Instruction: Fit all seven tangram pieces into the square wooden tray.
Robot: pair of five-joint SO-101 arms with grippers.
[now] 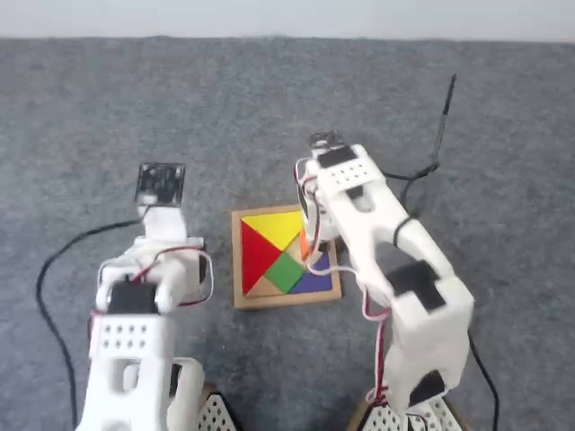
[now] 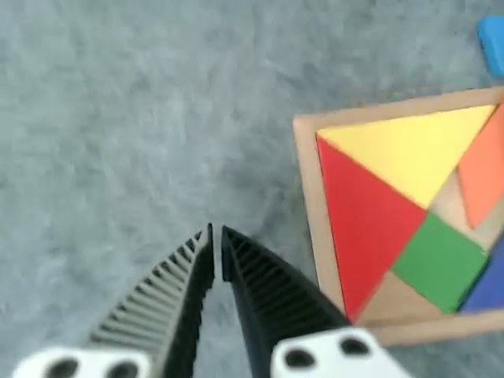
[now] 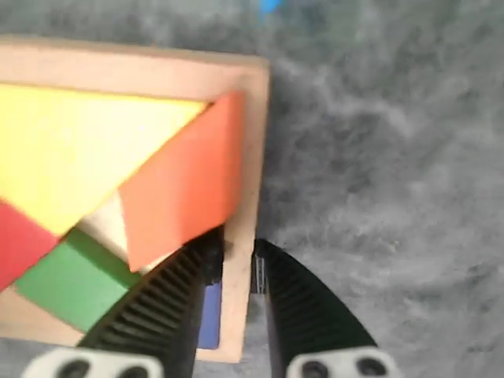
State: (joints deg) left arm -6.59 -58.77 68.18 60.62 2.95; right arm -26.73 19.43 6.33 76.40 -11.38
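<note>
The square wooden tray lies on grey carpet between the arms. It holds a yellow triangle, a red triangle, a green square and a blue piece. An orange piece rests tilted, overlapping the yellow triangle and leaning on the tray's rim. My right gripper hangs over that rim, narrowly open, one finger inside by the orange piece's corner and the other outside. Over carpet beside the tray's other side, my left gripper is shut and empty. A small blue piece lies on the carpet beyond the tray.
Bare wood shows in the tray below the red and green pieces. Black cables trail on the carpet by both arm bases, and part of the right arm's cable lies at the far right. Open carpet stretches behind and to the left.
</note>
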